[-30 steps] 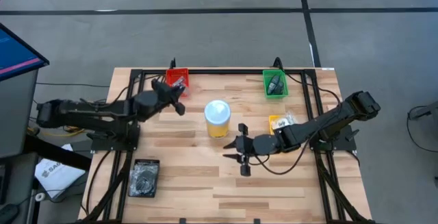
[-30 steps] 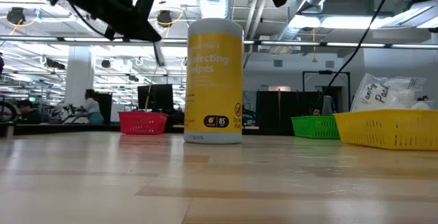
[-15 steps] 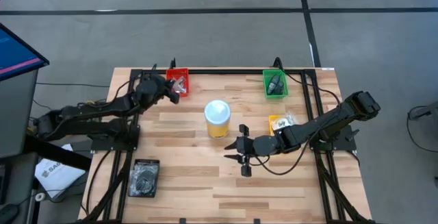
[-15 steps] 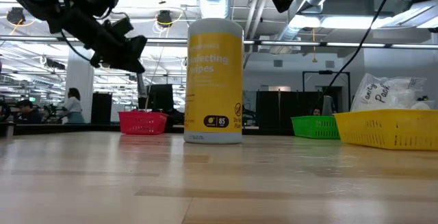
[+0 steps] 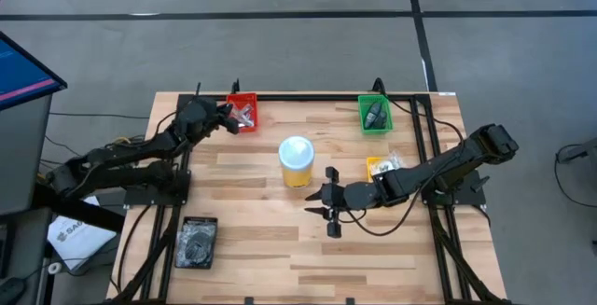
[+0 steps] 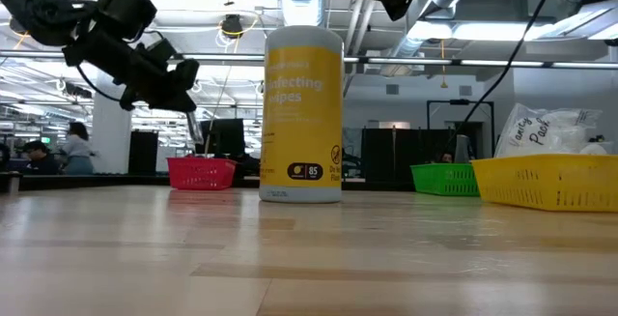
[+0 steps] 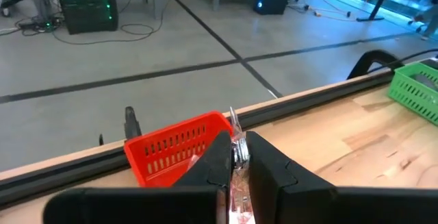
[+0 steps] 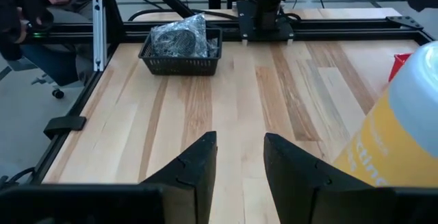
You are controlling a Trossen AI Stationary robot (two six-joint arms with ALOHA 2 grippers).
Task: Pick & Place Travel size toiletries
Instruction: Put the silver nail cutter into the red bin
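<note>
Low view: yellow tub labelled "…fecting …ipes", "65".

The yellow tub stands mid-table, blocking the straight path between the arms. Bare wood lies open near the front, between the black tray and the right side.
</note>
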